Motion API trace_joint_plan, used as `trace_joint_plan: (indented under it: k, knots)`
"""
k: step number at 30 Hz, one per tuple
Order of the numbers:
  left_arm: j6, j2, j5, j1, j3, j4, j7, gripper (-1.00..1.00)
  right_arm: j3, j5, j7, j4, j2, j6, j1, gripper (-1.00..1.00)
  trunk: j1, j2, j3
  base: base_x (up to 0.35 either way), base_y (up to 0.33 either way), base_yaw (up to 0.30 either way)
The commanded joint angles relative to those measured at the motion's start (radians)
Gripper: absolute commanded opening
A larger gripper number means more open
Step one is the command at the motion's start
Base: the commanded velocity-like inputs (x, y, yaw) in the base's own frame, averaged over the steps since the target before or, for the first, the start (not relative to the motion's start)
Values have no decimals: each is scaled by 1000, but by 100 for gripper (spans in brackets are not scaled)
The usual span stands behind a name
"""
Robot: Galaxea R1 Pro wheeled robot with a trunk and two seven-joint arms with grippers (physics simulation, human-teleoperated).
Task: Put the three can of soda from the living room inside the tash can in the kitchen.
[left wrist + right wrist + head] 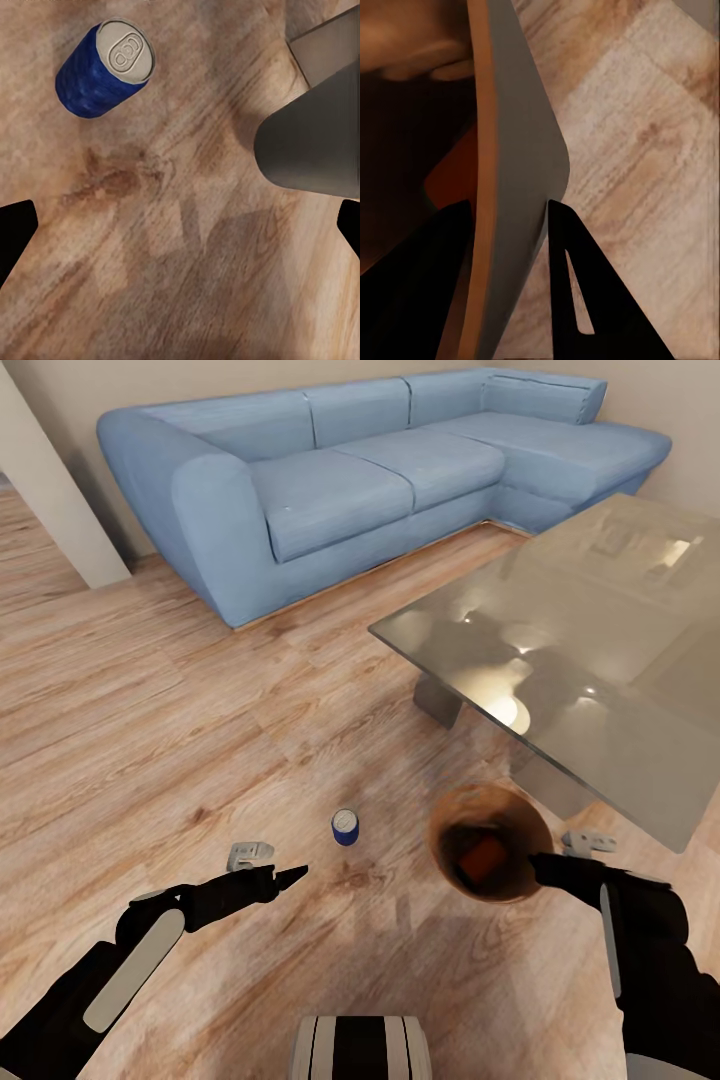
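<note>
Wood-plank floor (150, 720), blue sofa (330, 480), glass-topped low table (600, 660): living room, one can left standing.
My right gripper (510, 225) pinches the trash can (490, 840) by its thin grey wall, coppery inside, something orange at its bottom; a tilt could slip it free. My left gripper (285, 878), fingers spread wide, hovers near the upright blue soda can (345, 827), smooth, silver-topped, easily knocked rolling.

Wood, cloth, glass and metal

The floor (180, 730) is grained wood planks, matt; the sofa (330, 480) soft blue cloth; the table (600, 650) glossy and mirror-like; the can (345, 827) blue with a brushed silver metal top; the bin (490, 842) glossy copper-brown inside, matt grey outside.
</note>
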Motion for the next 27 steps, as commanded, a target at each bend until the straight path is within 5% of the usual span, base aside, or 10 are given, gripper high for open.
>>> trace_joint_plan:
  k: [1, 11, 23, 24, 27]
  knots:
    - [0, 0, 0, 0, 0, 0, 0, 100, 1, -5, 2, 0, 0, 3, 0, -100, 0, 0, 0, 0, 0, 0]
    - [0, 0, 0, 0, 0, 0, 0, 100, 1, 84, 2, 0, 0, 3, 0, -100, 0, 0, 0, 0, 0, 0]
    - [0, 0, 0, 0, 0, 0, 0, 100, 1, 137, 3, 0, 0, 5, 0, -100, 0, 0, 0, 0, 0, 0]
    - [0, 0, 0, 0, 0, 0, 0, 100, 1, -115, 3, 0, 0, 5, 0, -100, 0, 0, 0, 0, 0, 0]
    - [0, 0, 0, 0, 0, 0, 0, 100, 1, -115, 3, 0, 0, 5, 0, -100, 0, 0, 0, 0, 0, 0]
